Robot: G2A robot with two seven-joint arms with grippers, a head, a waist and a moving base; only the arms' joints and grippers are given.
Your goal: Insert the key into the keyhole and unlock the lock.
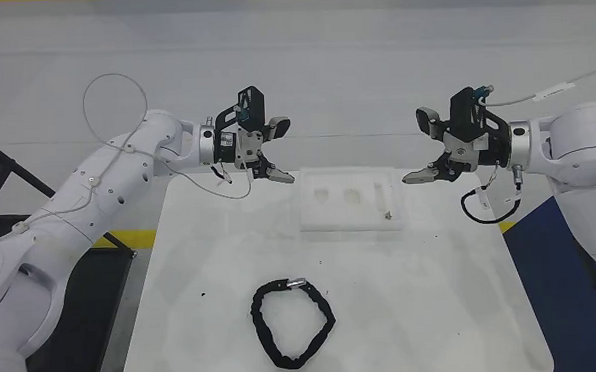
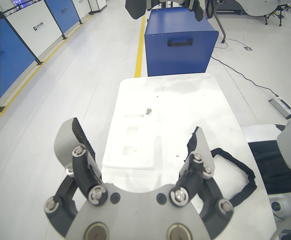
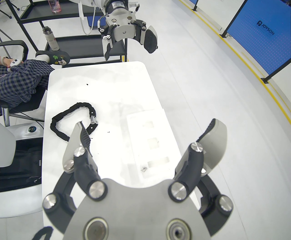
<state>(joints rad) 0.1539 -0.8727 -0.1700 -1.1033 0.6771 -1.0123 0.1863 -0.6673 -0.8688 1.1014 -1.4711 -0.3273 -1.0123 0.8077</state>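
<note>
Chain lock (image 1: 292, 323) and key (image 1: 387, 214) lying apart on a white table (image 1: 434, 310).
Black and looped, the chain lock sits near the robot's side. The small key rests on the right end of a white foam tray (image 1: 351, 199) farther back. The left gripper (image 1: 283, 152) and right gripper (image 1: 416, 147) hover on either side of the tray, fingers spread wide, holding nothing.

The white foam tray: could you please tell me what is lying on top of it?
A small key lies on the tray, beside its end recess on the right arm's side. The recesses look empty, though glare hides their floors.
</note>
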